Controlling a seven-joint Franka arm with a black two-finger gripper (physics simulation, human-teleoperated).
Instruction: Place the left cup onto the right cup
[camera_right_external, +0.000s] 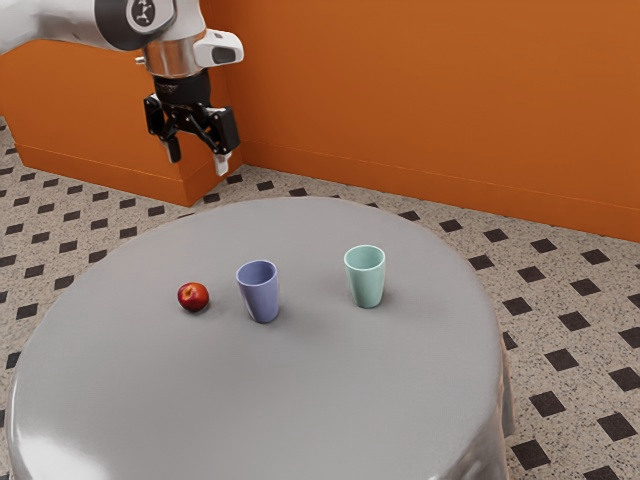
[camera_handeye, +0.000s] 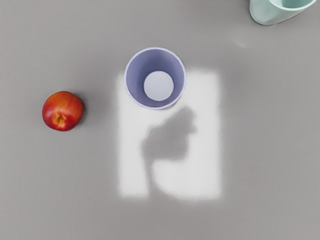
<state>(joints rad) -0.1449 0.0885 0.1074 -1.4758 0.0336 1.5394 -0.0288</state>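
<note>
The black two-finger end effector (camera_right_external: 197, 160) hangs at the exterior view's upper left, fingers apart and empty, high above the round grey bench (camera_right_external: 300, 400). The upright lavender cup (camera_right_external: 259, 291) to be lifted stands mid-frame between a red apple (camera_right_external: 193, 296) and the mint-green cup (camera_right_external: 365, 276), clear of both, probably leaving grasping room. Nothing carries writing.

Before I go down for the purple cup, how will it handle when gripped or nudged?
The purple cup stands upright and empty, so probably light. Its base is narrower than its rim, so a high push may tip it. Its smooth tapered wall could slip in a grip.
</note>
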